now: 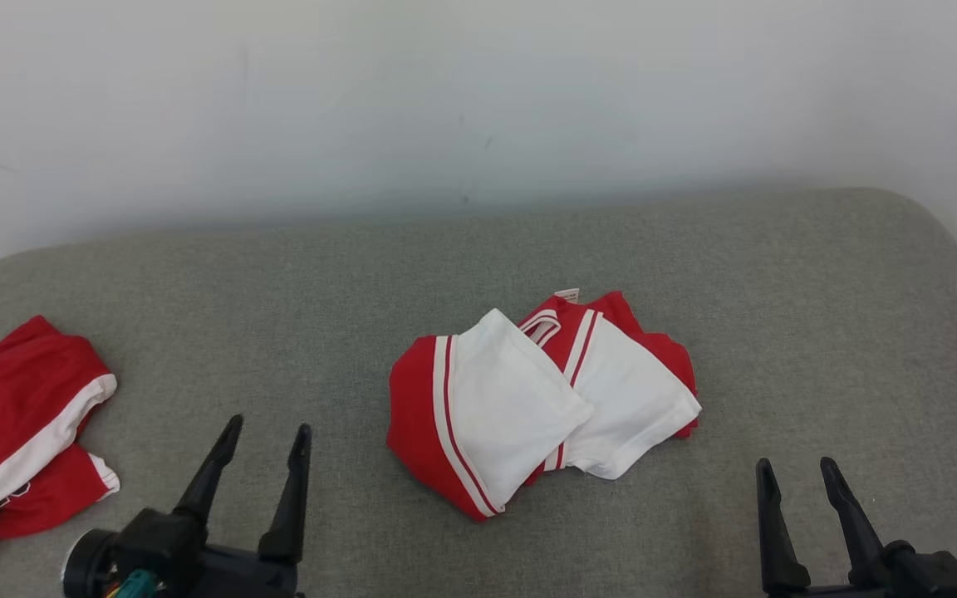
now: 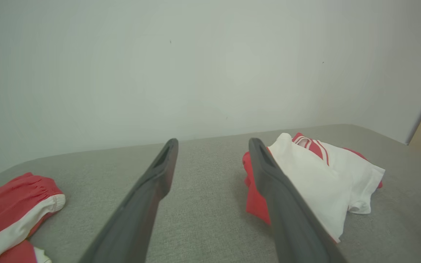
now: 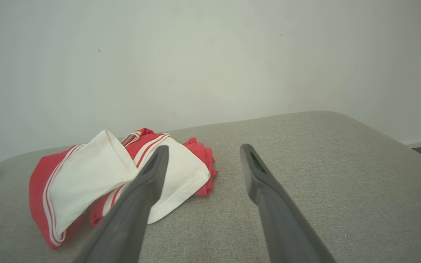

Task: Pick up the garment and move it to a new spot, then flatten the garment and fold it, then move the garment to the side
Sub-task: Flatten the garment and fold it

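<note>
1. Grey cushion [image 1: 736, 274] against a white wall [image 1: 478, 100].
2. Left gripper [image 1: 269, 425] and right gripper [image 1: 796, 463] hover, jaws apart, empty.
3. Garment [image 1: 520, 407] lies crumpled between them, mid-cushion.
4. Pick-up seems not yet begun; next, reach in and pinch cloth.

Soft cloth garment [image 1: 528, 407] on matt, coarse-woven grey fabric surface [image 1: 478, 266].

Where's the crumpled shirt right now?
The shirt lies centred in the head view on the cushion, beyond the left gripper and right gripper; red garment far left.
</note>
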